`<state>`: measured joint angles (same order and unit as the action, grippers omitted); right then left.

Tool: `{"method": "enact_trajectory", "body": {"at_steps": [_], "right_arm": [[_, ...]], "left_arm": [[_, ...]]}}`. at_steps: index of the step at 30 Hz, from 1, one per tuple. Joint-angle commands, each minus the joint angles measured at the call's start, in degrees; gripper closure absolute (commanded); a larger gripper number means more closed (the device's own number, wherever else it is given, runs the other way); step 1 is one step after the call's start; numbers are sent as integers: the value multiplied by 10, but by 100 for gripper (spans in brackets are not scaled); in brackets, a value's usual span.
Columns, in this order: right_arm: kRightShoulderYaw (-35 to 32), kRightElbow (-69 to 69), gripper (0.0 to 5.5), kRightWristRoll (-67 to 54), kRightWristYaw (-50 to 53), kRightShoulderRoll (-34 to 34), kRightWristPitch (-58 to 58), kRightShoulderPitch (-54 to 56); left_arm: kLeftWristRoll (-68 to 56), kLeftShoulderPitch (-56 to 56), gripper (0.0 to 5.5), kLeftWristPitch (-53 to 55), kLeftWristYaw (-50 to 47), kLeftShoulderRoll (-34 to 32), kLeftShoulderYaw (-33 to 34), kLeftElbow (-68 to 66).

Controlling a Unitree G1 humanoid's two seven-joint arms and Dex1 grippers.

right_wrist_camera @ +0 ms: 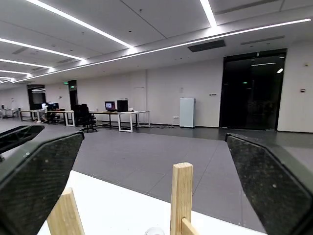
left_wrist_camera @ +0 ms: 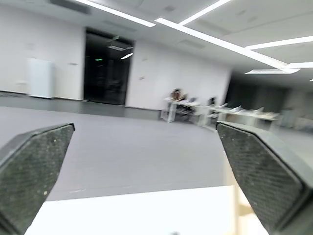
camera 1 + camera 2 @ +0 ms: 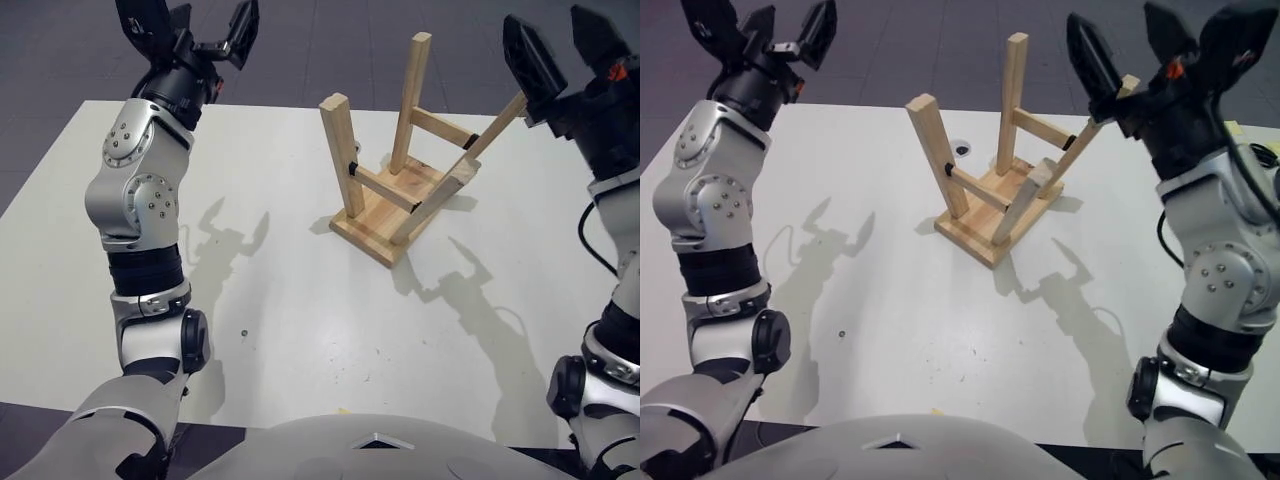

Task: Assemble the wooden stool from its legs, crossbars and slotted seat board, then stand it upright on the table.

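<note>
The stool sits upside down on the white desk, right of centre in the upper half of the left eye view. Its seat board lies flat on the desk, and its legs point up, joined by crossbars. The legs do not stand parallel; the one on the right leans outward toward the upper right.

The right hand hangs at the upper right of the frame, above the stool. It is released, with both fingers spread wide. The top of the leaning leg ends just beside its near finger; contact cannot be told. In the right wrist view two leg tops show between the spread pads.

The left hand is at the upper left, well apart from the stool, and it too is released and grasps nothing. Its forearm rises steeply from the lower left, and the right arm climbs along the right edge.

A small orange mark sits on the right hand; any writing is too small to read.
</note>
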<state>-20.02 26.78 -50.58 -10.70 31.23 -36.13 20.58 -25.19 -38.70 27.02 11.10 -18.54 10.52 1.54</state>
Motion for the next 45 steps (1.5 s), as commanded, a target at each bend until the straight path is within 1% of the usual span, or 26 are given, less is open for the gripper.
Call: {"method": "enact_trajectory", "body": {"at_steps": [1,3,5,7,9,10,14,16,17,18,19,23,26,27,30,32,35,38,39,42,45], "right_arm": [[29,17,10,42,1,1,-30,-116],[58,3,10,116,8,57,-57,-157],[86,0,10,157,14,96,-87,-180],[103,10,10,183,8,111,-99,-185],[101,2,10,206,15,101,-96,-169],[108,3,10,217,7,109,-99,-170],[94,48,10,129,-77,112,-162,-186],[98,57,10,126,-112,140,-176,-196],[110,62,10,136,-144,167,-171,-210],[114,66,10,136,-161,176,-171,-216],[115,67,10,133,-168,174,-172,-214],[116,63,10,107,-152,120,-181,-168],[113,20,10,136,-102,75,-164,-108],[119,10,10,161,-91,77,-150,-99],[154,-36,10,281,-88,127,-64,-98],[140,-45,10,276,-102,120,-61,-89],[138,-58,10,279,-130,125,-53,-92],[105,-37,10,195,-187,119,-114,-112],[98,-37,10,184,-199,124,-127,-123],[124,-72,10,254,-180,152,-110,-144],[160,-111,10,336,-143,155,-73,-143]], "left_arm": [[62,57,13,-11,52,-21,-81,-6],[64,90,13,-1,84,-28,-106,28],[56,115,13,10,100,-23,-119,62],[57,127,13,16,103,-13,-126,76],[54,136,13,22,103,-5,-128,86],[56,140,13,23,102,-3,-129,89],[80,147,13,10,89,-6,-120,74],[91,144,13,4,82,-8,-113,60],[100,141,13,0,78,-9,-110,52],[105,138,13,-3,76,-9,-110,47],[109,135,13,-5,76,-7,-111,43],[113,133,13,-10,84,3,-119,41],[120,135,13,-14,88,3,-125,37],[119,135,13,-14,88,5,-125,36],[120,136,13,-13,89,9,-123,37],[122,138,13,-14,91,7,-122,35],[130,135,13,-21,91,8,-123,27],[131,128,13,-24,88,15,-121,20],[134,124,13,-28,85,16,-120,15],[149,104,13,-35,63,23,-115,-8],[159,80,13,-41,44,37,-114,-32]]}}
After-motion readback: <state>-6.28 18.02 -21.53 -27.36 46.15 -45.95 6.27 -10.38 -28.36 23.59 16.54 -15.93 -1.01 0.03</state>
